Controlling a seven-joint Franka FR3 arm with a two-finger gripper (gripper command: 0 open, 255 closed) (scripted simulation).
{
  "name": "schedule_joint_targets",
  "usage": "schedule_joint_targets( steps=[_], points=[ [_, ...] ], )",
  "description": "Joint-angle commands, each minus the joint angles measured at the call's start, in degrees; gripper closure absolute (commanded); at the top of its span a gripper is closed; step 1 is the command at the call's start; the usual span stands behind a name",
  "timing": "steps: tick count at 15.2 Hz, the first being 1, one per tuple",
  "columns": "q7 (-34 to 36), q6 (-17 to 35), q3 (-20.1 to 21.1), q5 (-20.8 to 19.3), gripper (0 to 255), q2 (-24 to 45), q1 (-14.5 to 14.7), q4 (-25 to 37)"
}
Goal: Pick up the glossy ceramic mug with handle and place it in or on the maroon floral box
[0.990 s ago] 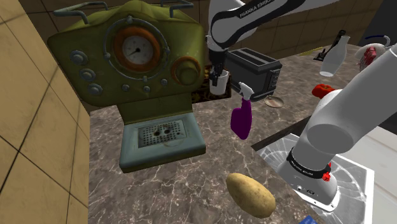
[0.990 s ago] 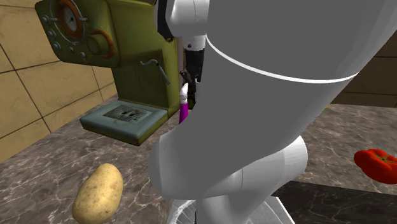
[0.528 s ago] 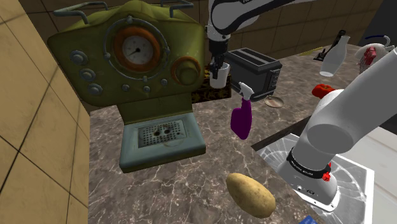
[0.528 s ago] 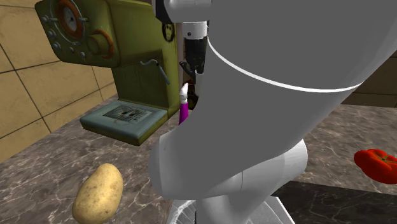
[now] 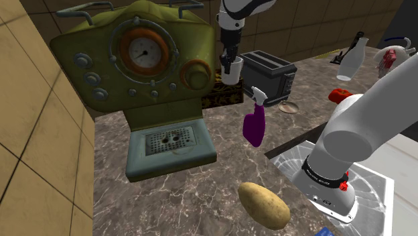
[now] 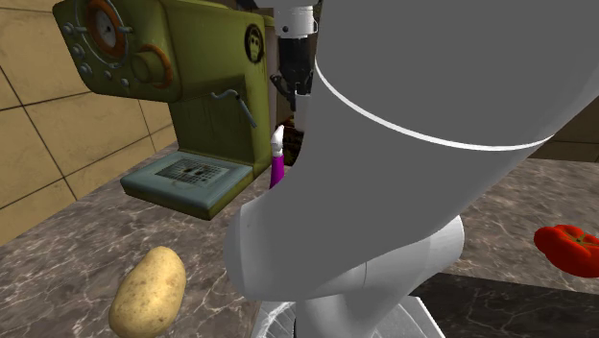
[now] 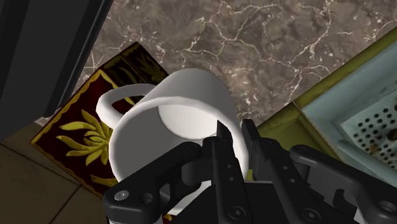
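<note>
A glossy white mug with a handle (image 5: 230, 70) hangs in the air, and my gripper (image 5: 229, 59) is shut on its rim. In the wrist view one finger is inside the mug (image 7: 168, 124) and the other is outside, with the gripper (image 7: 232, 137) clasping the wall between them. The handle points away from the fingers. Below the mug lies the maroon box with yellow flowers (image 7: 79, 137), flat on the marble counter. In the shoulder view the box (image 5: 222, 99) shows as a dark patterned strip between the coffee machine and the toaster. In the second exterior view, the black gripper (image 6: 292, 77) sits high beside the machine.
A big olive coffee machine (image 5: 134, 64) stands at the shoulder view's left of the box, and a black toaster (image 5: 269, 72) at its right. A purple spray bottle (image 5: 254, 122), a potato (image 5: 264, 204), a tomato (image 5: 339, 94) and a white bottle (image 5: 353, 57) are also on the counter.
My gripper has risen steadily with the mug in it, so the mug now hangs higher above the box. Nothing else has moved.
</note>
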State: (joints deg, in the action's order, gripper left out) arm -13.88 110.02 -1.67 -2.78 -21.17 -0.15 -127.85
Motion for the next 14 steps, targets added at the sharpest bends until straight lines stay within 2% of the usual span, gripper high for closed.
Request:
schedule_joint_targets(
  steps=[1,8,14],
  points=[
    [0.1,-1.4,0.1,0.0,255,0.0,0.1,1.4],
    [-0.1,-6.8,0.2,0.1,255,-0.1,0.1,6.7],
    [-4.4,-8.3,-2.6,0.3,255,12.3,-1.3,20.8]
  ],
)
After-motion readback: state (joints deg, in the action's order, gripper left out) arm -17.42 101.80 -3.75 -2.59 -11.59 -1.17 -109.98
